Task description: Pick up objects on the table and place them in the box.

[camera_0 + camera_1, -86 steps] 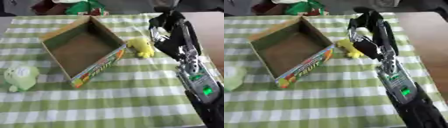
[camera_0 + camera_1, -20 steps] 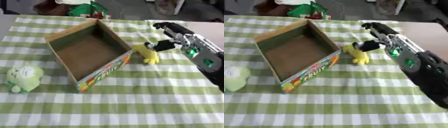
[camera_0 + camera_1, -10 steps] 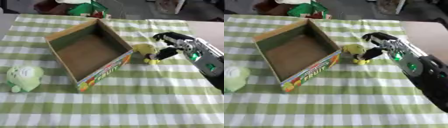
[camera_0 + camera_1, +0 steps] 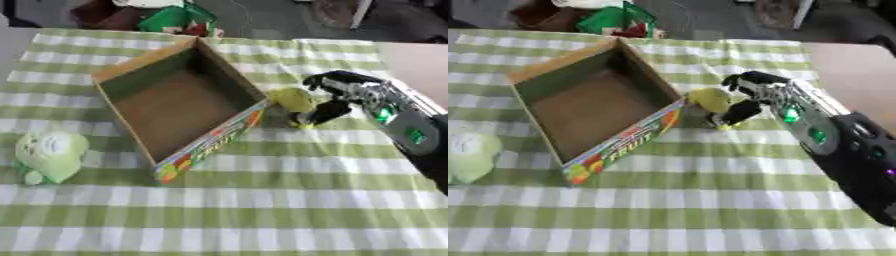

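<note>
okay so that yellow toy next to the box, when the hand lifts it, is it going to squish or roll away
The yellow toy looks rounded and plush-like, so it will probably squash a little under the right hand rather than slip. Lying against the box wall, it seems unlikely to roll far.

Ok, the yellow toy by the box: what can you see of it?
The yellow toy is small, rounded and soft-looking, lying on the green checked tablecloth right against the outer right wall of the open cardboard box, not inside. The right hand curls round its right side, fingers partly hiding it. Its features cannot be made out.
</note>
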Controlling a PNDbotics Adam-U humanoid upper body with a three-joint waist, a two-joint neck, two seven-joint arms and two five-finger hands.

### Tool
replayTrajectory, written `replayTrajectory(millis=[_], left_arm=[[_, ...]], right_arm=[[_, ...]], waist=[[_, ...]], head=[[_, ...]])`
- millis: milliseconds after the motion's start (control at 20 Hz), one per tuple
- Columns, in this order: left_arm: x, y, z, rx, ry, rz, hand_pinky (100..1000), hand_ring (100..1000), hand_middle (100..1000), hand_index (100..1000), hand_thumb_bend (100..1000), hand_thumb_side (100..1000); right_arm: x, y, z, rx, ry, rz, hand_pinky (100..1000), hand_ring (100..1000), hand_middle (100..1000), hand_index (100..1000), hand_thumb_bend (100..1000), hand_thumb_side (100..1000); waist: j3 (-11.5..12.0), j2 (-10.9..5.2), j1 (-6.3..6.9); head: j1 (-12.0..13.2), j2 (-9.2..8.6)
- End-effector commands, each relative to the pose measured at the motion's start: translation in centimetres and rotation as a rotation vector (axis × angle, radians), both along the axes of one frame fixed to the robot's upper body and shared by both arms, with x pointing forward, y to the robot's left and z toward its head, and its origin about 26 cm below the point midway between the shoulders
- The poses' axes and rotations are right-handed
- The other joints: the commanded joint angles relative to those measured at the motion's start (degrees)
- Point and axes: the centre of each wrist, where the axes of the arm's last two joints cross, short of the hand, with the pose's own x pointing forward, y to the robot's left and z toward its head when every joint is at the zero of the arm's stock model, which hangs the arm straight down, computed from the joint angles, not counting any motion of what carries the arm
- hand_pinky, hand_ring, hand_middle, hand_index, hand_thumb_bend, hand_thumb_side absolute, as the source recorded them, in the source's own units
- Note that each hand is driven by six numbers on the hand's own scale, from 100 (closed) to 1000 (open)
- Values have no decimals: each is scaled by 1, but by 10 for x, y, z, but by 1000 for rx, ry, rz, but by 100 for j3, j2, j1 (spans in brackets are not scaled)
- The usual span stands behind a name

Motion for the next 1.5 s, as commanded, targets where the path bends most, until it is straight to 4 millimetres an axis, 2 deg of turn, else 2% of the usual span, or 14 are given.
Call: replayTrajectory(millis=[50,150,200,450,700,750,800,850,950,1100,1250,1300,1350,1500], left_arm=[[-2,0,10,24,-32,-12,390,498,490,695,100,815],[-2,0,10,24,-32,-12,390,498,490,695,100,815],[-2,0,10,24,-32,-12,390,498,490,695,100,815],[-2,0,10,19,-32,-11,389,498,490,694,100,814],[-2,0,10,18,-33,-10,389,498,490,694,100,814],[-2,0,10,18,-33,-10,389,498,489,694,100,814],[-2,0,10,18,-33,-11,389,498,489,694,100,814],[-2,0,9,19,-32,-11,388,498,489,694,100,814],[-2,0,9,20,-30,-10,388,498,489,694,100,814],[-2,0,9,20,-30,-11,389,498,489,694,100,814],[-2,0,9,19,-29,-11,389,498,489,695,100,814],[-2,0,9,19,-29,-11,389,498,489,695,100,814],[-2,0,9,19,-28,-11,389,498,489,695,100,814],[-2,0,9,19,-27,-12,389,498,489,695,100,814]], right_arm=[[4,-2,5,-32,-30,-18,806,954,827,966,360,516],[4,-1,3,-33,-32,-19,806,954,827,966,360,516],[5,-1,3,-32,-33,-19,790,936,750,923,303,501],[5,2,-3,-30,-26,-14,776,885,689,892,208,457],[5,3,-5,-30,-23,-12,776,885,689,892,208,457],[5,3,-5,-30,-25,-13,769,852,654,868,102,408],[5,3,-5,-28,-27,-14,769,852,654,868,102,408],[5,3,-2,-27,-39,-17,737,782,536,779,100,168],[2,5,10,-14,-99,-31,716,744,485,737,100,100],[-4,10,22,-1,-176,-53,679,676,422,677,100,136],[-9,15,32,4,-254,-77,632,591,298,535,100,215],[-11,18,36,6,-281,-81,631,587,293,528,100,220],[-13,20,40,9,-310,-83,617,563,253,476,100,255],[-20,28,52,30,-389,-78,602,534,206,403,100,242]], waist=[[5,-86,40],[7,-85,42],[8,-84,43],[16,-67,69],[15,-64,77],[14,-62,83],[14,-61,86],[3,-64,91],[-19,-65,93],[-29,-74,88],[-31,-84,84],[-32,-88,83],[-33,-92,81],[-40,-103,77]], head=[[-13,-43],[-10,-40],[-4,-36],[177,1],[190,3],[184,-1],[181,-3],[186,-8],[191,-22],[182,-21],[182,-18],[182,-17],[181,-19],[181,-19]])
